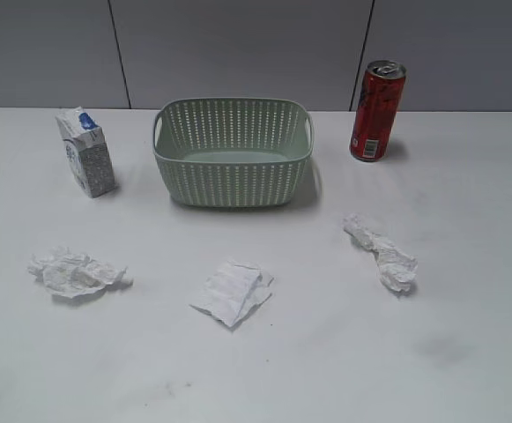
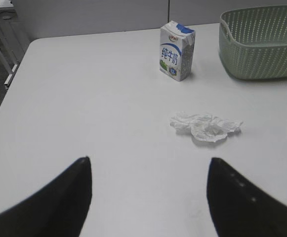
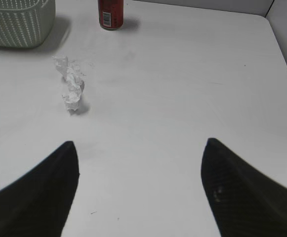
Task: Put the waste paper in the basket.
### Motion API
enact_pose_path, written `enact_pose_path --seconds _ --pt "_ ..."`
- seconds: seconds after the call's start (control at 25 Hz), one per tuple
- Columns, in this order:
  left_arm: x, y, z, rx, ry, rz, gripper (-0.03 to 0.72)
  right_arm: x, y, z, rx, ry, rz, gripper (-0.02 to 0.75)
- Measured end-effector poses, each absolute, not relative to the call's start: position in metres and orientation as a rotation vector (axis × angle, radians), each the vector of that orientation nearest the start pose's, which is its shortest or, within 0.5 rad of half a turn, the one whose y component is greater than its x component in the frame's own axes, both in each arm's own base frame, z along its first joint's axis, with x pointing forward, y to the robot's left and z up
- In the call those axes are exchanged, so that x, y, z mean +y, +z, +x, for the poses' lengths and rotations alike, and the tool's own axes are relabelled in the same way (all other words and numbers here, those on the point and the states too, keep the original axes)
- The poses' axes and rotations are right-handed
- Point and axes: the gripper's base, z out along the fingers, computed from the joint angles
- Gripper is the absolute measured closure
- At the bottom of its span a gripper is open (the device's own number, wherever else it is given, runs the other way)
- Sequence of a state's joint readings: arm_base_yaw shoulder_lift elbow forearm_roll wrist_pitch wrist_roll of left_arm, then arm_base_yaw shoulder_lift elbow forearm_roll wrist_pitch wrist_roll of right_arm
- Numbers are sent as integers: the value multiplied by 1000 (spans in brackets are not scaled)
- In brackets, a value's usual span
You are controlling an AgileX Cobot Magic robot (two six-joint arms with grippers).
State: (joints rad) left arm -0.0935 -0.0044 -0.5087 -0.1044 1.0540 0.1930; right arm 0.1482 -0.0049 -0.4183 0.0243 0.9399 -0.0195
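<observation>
Three crumpled white paper wads lie on the white table in front of the pale green basket: a left wad, a middle wad and a right wad. The basket is empty. Neither gripper shows in the exterior view. My left gripper is open and empty over bare table, with the left wad ahead to its right and the basket at the far right. My right gripper is open and empty, with the right wad ahead to its left.
An upright white-and-blue milk carton stands left of the basket, also in the left wrist view. A red drink can stands right of the basket, also in the right wrist view. The table's left edge drops off nearby.
</observation>
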Motion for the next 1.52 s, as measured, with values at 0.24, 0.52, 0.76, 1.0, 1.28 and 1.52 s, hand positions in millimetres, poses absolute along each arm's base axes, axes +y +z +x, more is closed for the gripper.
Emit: enact_pose_path --seconds 0.24,0.52,0.76,1.0,1.28,1.52 --pt "-8 281 -7 1999 -61 294 136 3 264 8 1995 111 -167 155" --pt "-8 281 -7 1999 -61 294 136 3 264 8 1995 111 -167 155" --pt "-8 281 -7 1999 -61 294 136 3 264 8 1995 111 -166 155" --pt "-8 281 -7 1999 -61 294 136 3 264 8 1994 111 -166 155" --pt "-8 281 -7 1999 -61 294 136 3 280 9 1852 122 -153 155" --pt "-8 281 -7 1999 -61 294 136 5 296 17 1710 141 -135 155"
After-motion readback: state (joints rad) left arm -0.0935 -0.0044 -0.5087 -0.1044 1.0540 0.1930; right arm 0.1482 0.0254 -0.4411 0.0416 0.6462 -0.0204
